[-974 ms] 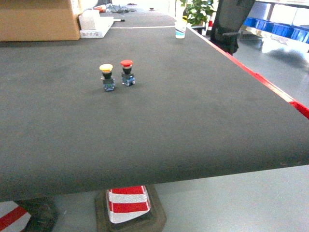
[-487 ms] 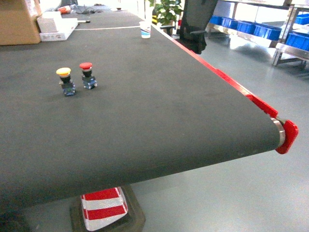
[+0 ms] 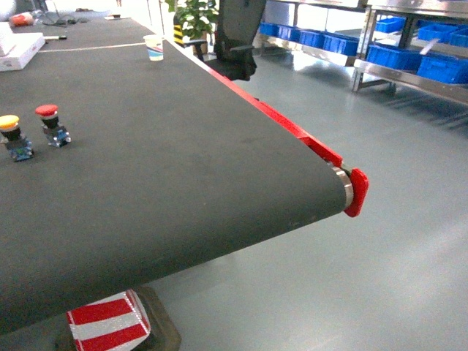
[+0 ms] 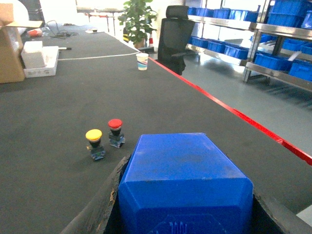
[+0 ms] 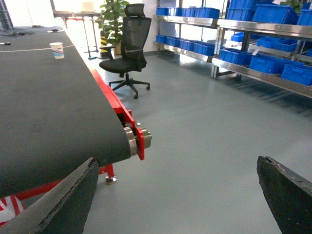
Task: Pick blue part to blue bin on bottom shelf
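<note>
the blue moulded plastic part [image 4: 185, 187] sits clamped between the black padded fingers [image 4: 105, 204] of the left gripper [image 4: 183, 214], filling the low middle of the left wrist view, held above the dark grey conveyor belt [image 3: 168, 168]. so the pick looks done and the carry is under way. the right gripper [image 5: 178, 195] hangs with its two black fingers [image 5: 68, 200] wide apart and nothing between them, out past the belt's end roller [image 5: 130, 140] over the grey floor.

what has changed is the robot's heading: over the last second the head view has swung to the right. the yellow-capped push button [image 3: 13, 137] and the red-capped push button [image 3: 51, 126] slid from the middle of the belt to its far left edge in view, and the red end bracket [image 3: 356, 191] at the belt's near right corner has come into sight. beyond it, well apart across the floor, stand steel racks with rows of blue bins [image 3: 442, 67].

i judge the base is turning away from the belt toward those racks. which bin on the bottom shelf is the goal i cannot tell from here; the black office chair [image 5: 127, 46] stands near the route.
</note>
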`<state>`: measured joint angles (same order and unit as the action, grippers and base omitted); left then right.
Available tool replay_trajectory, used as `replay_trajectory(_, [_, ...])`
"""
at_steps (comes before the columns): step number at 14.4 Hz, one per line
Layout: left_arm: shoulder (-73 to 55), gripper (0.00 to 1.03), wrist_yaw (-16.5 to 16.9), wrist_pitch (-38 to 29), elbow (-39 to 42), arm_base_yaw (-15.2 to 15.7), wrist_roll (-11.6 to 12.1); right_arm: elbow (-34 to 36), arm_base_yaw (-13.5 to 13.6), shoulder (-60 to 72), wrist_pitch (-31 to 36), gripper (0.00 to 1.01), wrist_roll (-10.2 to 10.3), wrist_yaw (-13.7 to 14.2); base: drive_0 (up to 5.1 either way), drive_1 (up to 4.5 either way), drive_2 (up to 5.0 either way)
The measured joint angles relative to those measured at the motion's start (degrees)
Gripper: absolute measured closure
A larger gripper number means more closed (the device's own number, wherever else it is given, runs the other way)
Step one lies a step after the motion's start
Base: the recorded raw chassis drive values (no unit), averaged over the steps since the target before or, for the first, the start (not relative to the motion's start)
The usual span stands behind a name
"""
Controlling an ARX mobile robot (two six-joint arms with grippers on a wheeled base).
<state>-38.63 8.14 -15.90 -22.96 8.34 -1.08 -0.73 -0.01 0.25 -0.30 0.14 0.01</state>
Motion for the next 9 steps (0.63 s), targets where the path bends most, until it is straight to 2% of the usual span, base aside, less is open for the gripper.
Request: replay_trajectory(9, [0.00, 0.59, 0.02, 0.00, 0.00, 0.00, 0.00, 0.00, 0.00, 0.00, 0.00, 0.03, 0.00, 0.00, -1.4, -1.41, -1.4])
